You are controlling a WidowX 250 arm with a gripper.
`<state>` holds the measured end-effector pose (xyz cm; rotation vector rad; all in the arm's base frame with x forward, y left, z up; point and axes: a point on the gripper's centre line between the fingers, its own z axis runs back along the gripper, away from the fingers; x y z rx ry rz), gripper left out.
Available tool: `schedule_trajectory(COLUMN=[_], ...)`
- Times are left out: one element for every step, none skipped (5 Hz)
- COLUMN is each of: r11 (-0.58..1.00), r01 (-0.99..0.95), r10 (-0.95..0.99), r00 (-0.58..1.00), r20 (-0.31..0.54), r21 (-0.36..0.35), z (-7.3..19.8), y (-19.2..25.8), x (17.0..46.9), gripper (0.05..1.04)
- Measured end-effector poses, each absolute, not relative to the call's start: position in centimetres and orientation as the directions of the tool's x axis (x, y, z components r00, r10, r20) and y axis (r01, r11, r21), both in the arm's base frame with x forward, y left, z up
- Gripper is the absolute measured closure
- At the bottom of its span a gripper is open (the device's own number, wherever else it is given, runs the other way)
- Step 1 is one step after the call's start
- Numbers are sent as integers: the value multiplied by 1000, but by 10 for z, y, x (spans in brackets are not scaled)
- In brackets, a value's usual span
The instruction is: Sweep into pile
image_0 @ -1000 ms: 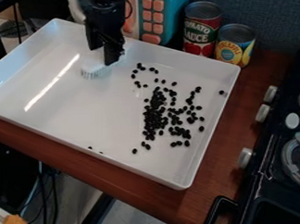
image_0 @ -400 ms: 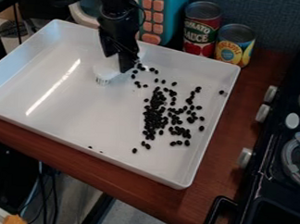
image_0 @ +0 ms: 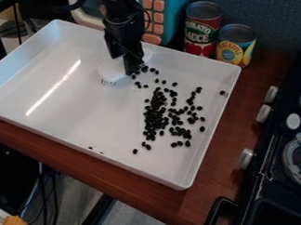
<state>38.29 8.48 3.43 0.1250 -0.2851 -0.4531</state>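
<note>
Pincer is clamped on the white brush, in the tray, near the black beans. Brush seems light, its bristles flexible; better to hold above them. Beans probably roll easily.

Your tray sits on the counter. Inside it, most of the beans lie in its right half, with one alone close to its right wall and two more just inside its front wall. To the left of the main spread, in the tray's far part, you have the brush, under the gripper. Behind the tray stands the toy microwave; right of that, behind the tray's far right part, are two cans side by side. The stove is to the tray's right, with counter between.
</note>
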Motion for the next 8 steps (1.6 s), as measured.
schedule_trajectory(r11=[866,835,811,796,787,780,795,825], r01=[468,530,568,588,604,612,577,524], r10=[-499,-548,-579,-593,-600,-608,-598,-562], r00=[817,776,739,712,698,691,692,724], r20=[287,312,344,377,391,391,404,401], r21=[173,148,144,142,128,129,189,210], z=[38,38,45,55,57,56,65,64], y=[73,55,43,36,30,29,46,69], x=[379,372,364,356,349,347,359,371], gripper=[372,372,372,372,372,372,372,372])
